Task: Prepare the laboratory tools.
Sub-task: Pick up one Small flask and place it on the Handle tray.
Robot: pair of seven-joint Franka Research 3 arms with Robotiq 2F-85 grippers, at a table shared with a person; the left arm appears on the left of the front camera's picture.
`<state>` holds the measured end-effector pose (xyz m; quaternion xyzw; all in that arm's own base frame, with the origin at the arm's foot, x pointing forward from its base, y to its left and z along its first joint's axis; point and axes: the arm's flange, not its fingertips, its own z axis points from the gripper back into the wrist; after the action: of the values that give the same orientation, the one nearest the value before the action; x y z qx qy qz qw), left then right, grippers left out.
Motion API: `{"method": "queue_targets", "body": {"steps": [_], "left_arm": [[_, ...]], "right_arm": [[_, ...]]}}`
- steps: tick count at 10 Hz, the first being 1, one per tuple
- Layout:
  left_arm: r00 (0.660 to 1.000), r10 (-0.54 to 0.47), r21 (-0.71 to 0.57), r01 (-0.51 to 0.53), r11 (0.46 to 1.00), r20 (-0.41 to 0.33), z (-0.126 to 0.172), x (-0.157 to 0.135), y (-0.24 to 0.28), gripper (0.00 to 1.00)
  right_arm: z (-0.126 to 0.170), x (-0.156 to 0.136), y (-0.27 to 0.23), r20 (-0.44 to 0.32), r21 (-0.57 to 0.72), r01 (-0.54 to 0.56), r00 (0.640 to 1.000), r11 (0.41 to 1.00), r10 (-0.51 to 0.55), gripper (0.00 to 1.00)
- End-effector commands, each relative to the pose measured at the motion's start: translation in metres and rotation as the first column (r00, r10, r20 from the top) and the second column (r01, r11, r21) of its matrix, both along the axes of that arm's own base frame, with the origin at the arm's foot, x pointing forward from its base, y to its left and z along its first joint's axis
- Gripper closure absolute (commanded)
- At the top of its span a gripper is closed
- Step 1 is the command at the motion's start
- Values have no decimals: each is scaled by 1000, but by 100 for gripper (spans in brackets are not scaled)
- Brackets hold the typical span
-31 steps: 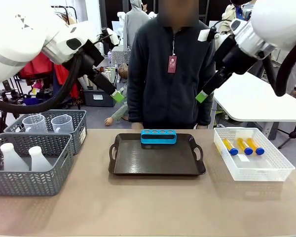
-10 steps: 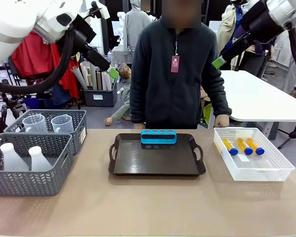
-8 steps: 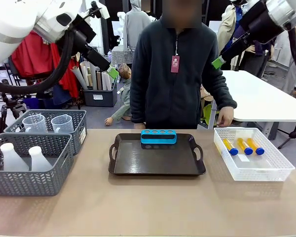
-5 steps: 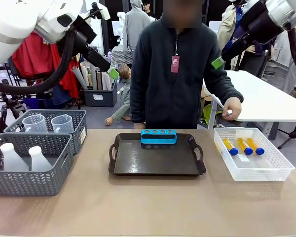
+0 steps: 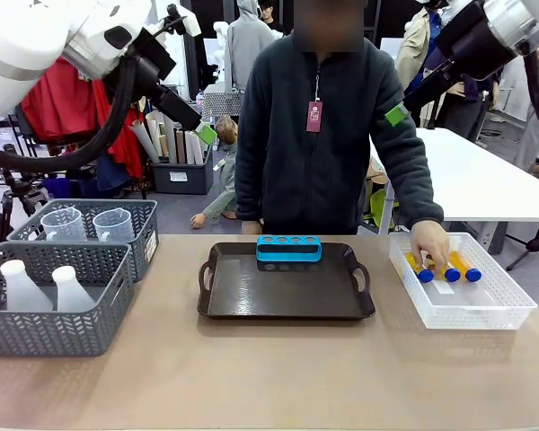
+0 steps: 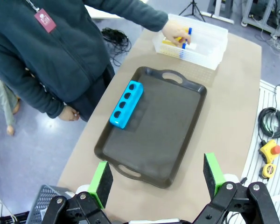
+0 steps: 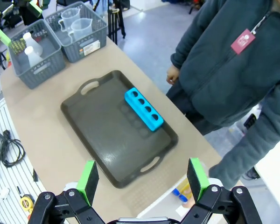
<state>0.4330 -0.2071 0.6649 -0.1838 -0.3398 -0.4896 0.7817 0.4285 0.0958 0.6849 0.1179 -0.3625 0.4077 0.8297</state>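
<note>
Tubes (image 5: 461, 266) partly under person's fingers (image 5: 428, 246); left hand (image 6: 157, 176) and right hand (image 7: 142, 178) wide open, empty.

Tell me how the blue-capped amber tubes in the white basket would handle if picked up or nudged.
The amber tubes are round and lie on their sides in the white basket, so they would probably roll when nudged. They look small and smooth-walled, so likely light and a little slippery to pinch.

Poised high at either side, angled down and inward, with left gripper (image 6: 157, 179) and right gripper (image 7: 142, 177) both spread wide, empty.
</note>
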Motion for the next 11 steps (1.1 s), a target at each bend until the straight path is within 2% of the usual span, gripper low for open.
{"method": "queue_targets", "body": {"steps": [1, 3, 5, 7, 11], "left_arm": [[1000, 0, 0, 0, 1000, 0, 0, 0, 0, 0], [984, 142, 117, -129, 985, -109, 0, -10, 20, 0], [950, 256, 191, -222, 956, -179, -9, -25, 36, 0], [913, 336, 317, -257, 913, -229, -20, -34, 57, 0], [848, 497, 486, -360, 797, -187, -57, -30, 122, 0]], "right_arm": [[1, -1, -1, -2, 1, 0, 1000, 1000, 0, 0], [1, -1, -1, -2, 1, 0, 1000, 1000, 0, 0], [1, -1, -1, -2, 1, 0, 1000, 1000, 0, 0], [1, -1, -1, -2, 1, 0, 1000, 1000, 0, 0], [1, -1, -1, -2, 1, 0, 1000, 1000, 0, 0]]}}
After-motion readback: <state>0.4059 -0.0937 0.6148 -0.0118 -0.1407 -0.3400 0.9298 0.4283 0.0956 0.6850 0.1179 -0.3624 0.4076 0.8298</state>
